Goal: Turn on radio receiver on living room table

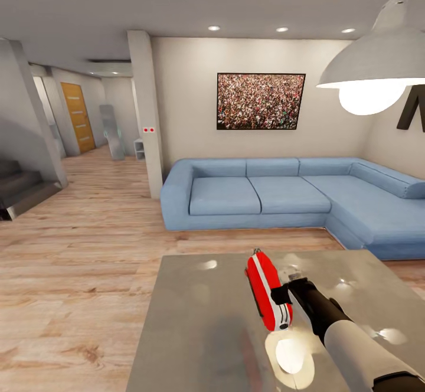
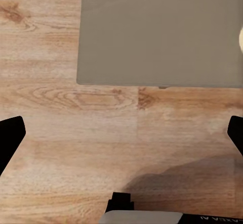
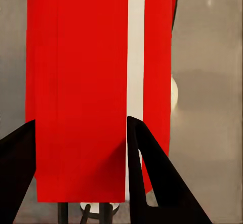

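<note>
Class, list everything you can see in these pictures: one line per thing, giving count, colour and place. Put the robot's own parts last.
Radio: one, red with white band, held above the table.
Table: one, glossy grey, in front of the sofa.
Sofa: one, blue, L-shaped, against the wall.
Picture: one, crowd scene, above the sofa.
Lamp: one, white, hanging upper right.
Door: one, orange wood, down the hallway.
Right gripper: one, black, fingers either side of the radio.
Left gripper: one, black, open above the floor.

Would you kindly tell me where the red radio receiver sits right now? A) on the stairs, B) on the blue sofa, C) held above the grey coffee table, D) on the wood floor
C: the radio receiver is held above the table by the right gripper.
</note>
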